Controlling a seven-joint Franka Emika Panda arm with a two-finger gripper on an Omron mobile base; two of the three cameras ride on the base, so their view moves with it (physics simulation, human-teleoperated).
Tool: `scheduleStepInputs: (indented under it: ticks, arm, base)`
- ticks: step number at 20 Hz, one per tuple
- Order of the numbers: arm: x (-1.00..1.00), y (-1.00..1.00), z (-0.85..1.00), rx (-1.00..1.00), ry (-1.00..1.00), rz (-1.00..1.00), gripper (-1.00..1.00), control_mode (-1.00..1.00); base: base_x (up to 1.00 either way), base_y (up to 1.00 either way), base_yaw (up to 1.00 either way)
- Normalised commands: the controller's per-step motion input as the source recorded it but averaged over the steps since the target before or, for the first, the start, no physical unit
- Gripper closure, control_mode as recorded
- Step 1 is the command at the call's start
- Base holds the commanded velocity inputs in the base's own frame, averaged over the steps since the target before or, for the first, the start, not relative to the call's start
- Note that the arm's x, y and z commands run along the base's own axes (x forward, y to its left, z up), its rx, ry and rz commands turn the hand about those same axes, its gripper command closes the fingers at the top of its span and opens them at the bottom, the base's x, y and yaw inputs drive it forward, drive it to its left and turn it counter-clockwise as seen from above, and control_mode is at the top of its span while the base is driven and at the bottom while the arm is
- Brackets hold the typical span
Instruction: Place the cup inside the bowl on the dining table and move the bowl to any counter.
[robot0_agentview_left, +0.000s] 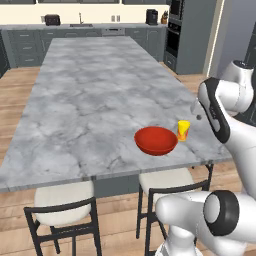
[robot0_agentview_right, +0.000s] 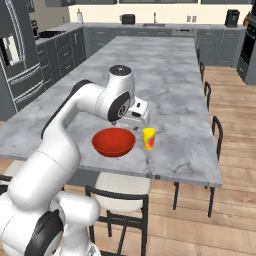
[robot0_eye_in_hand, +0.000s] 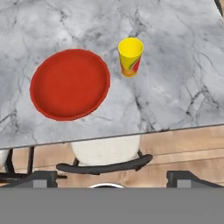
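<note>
I've got the gripper (robot0_agentview_right: 134, 118) hanging above the table (robot0_agentview_left: 90, 100) near its front edge, jaws apart and empty going by the hand view. Cup (robot0_eye_in_hand: 130, 56) stands upright just beside the bowl (robot0_eye_in_hand: 69, 84), not touching; both sit close to that edge. Risk: an off-centre descent clips the narrow cup, tipping it or knocking it off the table.

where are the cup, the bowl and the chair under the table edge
cup (robot0_eye_in_hand: 130, 56), hand view, on its yellow side wall just under the rim
bowl (robot0_eye_in_hand: 70, 84), hand view, on the middle of its red inside
chair (robot0_eye_in_hand: 105, 151), hand view, on its pale seat cushion
</note>
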Motion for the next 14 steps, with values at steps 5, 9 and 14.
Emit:
scheduleStepInputs:
  ticks: [5,9,14]
  arm:
    - [0.54,-0.05,-0.02,0.00,0.00,-0.06,-1.00,-1.00]
    - [0.53,-0.06,-0.07,0.00,0.00,-0.05,-1.00,-1.00]
    - [0.50,-0.14,-0.13,0.00,0.00,-0.02,-1.00,-1.00]
  base:
    - [0.00,0.00,0.00]
    - [0.00,0.00,0.00]
    - [0.00,0.00,0.00]
